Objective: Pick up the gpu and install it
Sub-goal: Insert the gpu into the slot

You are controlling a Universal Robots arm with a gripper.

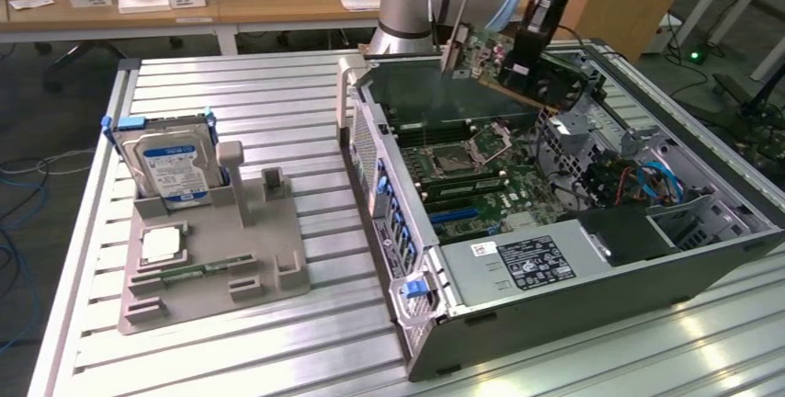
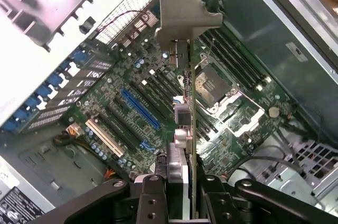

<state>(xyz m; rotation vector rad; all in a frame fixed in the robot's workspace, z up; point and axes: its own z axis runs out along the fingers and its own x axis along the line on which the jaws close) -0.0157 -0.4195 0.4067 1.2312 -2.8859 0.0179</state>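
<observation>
Currently, tool (image 2: 182,188) clamped on gpu (image 2: 182,113), card edge-on between fingers (image 2: 152,198), above motherboard (image 2: 132,76)

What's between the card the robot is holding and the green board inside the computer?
Nothing, just air. In the exterior view the gpu hangs above the motherboard, not touching it, and the stretch between them is bare.

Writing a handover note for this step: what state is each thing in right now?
computer case: lying flat, side open
gpu: held in the air, tilted above the computer case, not seated
gripper: shut on the gpu
blue slot: empty
hard drive: standing upright in the grey fixture
memory stick: standing on its long edge in the same fixture
</observation>
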